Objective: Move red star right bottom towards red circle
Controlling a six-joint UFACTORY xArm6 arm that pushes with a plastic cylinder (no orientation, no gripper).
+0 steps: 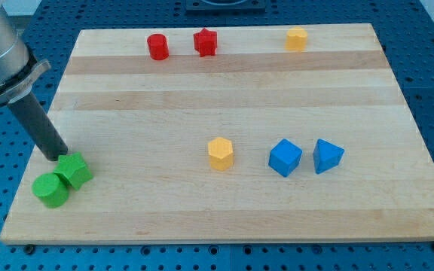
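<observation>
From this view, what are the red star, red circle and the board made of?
Red star and red circle: probably plastic, judging by the uniform saturated colour and slight sheen; painted wood can't be ruled out. Board: wood, with visible grain and glued pale strips, smooth satin finish. My tip is beside the green blocks.

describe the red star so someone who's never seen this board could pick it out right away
Look along the wooden board's top edge, left of centre, where two red blocks sit side by side. The red star is the right-hand one; unlike the smooth round red circle beside it, it has pointed, jagged edges.
</observation>
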